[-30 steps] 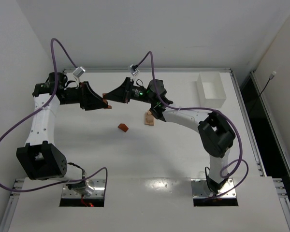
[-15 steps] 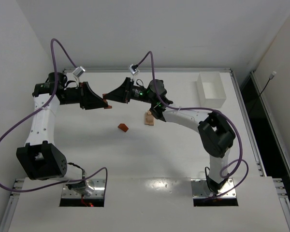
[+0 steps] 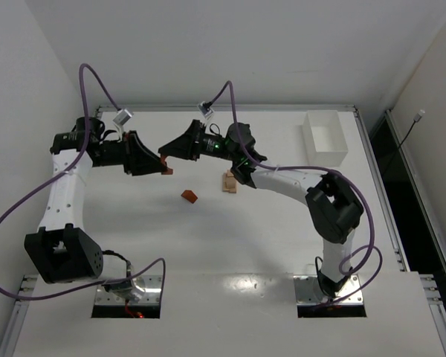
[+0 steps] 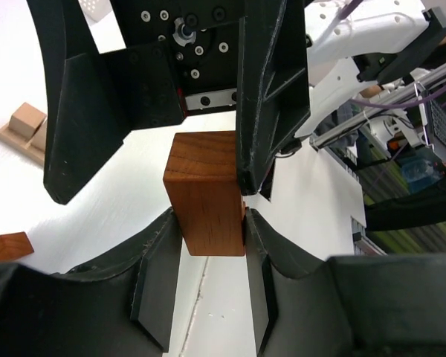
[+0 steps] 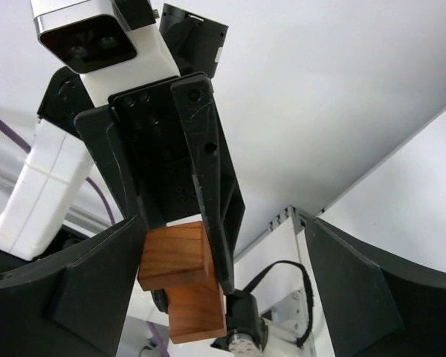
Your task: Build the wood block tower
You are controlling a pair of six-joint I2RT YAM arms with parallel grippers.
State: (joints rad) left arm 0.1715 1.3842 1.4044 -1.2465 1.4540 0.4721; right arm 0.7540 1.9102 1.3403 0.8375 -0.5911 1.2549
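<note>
The left fingers (image 4: 157, 277) are clenched on a reddish-orange rectangular wooden block (image 4: 206, 195), held in the air left of the short tan wooden tower (image 3: 228, 181). The right fingers (image 5: 85, 286) are released and spread wide around that block. A reddish-orange wooden wedge (image 3: 189, 195) lies just left of the tower. A white rectangular box (image 3: 325, 137) sits right of the tower, at the edge of the white surface (image 3: 267, 230), which runs broad on the tower's near side.

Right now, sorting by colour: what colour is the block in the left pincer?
The block is reddish-orange wood; the left wrist view shows it best.
</note>
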